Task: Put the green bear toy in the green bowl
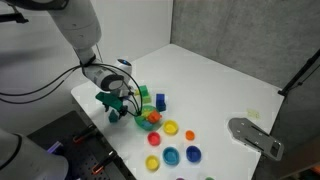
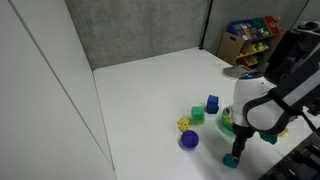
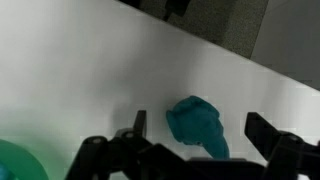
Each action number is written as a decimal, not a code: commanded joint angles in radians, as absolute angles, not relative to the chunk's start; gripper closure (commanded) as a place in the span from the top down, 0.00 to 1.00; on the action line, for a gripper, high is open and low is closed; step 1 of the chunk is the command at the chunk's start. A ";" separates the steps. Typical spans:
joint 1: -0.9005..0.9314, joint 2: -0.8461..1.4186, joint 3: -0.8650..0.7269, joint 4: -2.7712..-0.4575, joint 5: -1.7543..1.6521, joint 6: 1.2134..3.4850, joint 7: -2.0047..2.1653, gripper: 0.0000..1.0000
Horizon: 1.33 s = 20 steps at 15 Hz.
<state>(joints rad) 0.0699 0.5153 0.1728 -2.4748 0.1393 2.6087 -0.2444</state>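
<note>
Two spread fingers of the gripper flank the green bear toy without touching it, the claw released, seemingly lined up to pinch the toy where it rests on the white table near the green bowl.

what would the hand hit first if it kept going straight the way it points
Probably the green bear toy, sitting between its open fingers in the wrist view, then the table; depth is unclear.
</note>
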 commanded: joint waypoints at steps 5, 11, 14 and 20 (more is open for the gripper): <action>0.100 0.604 0.168 -2.457 0.046 2.713 -0.200 0.58; 0.138 0.593 0.151 -2.462 -0.009 2.736 -0.164 0.19; 0.137 0.553 0.147 -2.476 -0.024 2.732 -0.152 0.07; 0.133 0.441 0.115 -2.496 -0.037 2.730 -0.129 0.08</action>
